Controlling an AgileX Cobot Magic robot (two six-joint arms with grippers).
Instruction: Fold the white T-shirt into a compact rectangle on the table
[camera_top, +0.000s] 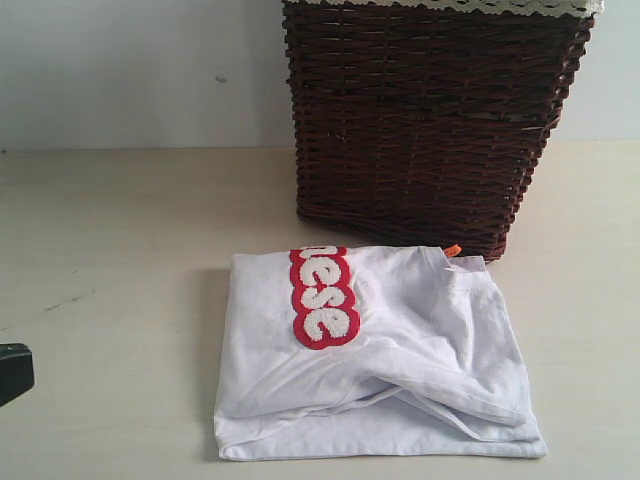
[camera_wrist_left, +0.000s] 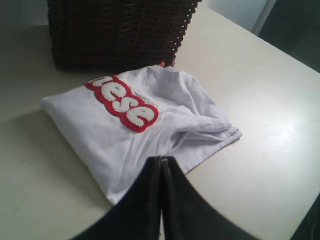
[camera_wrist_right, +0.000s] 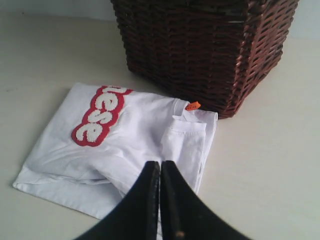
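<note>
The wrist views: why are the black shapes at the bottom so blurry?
Left wrist view: the left gripper seems very close to the lens, out of focus. Right wrist view: the right gripper blurs likewise. In both, the white T-shirt behind is sharper.

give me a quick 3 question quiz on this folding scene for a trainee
1. True or false: the white T-shirt lies folded on the table, held by neither hand.
2. Where is the orange neck tag? A) at the shirt edge next to the wicker basket B) at the edge farthest from the basket C) tucked out of sight
3. Fill in: the fingers of the left hand and the right hand are ____.

Key: 1 true; 2 A; 3 shut
</note>
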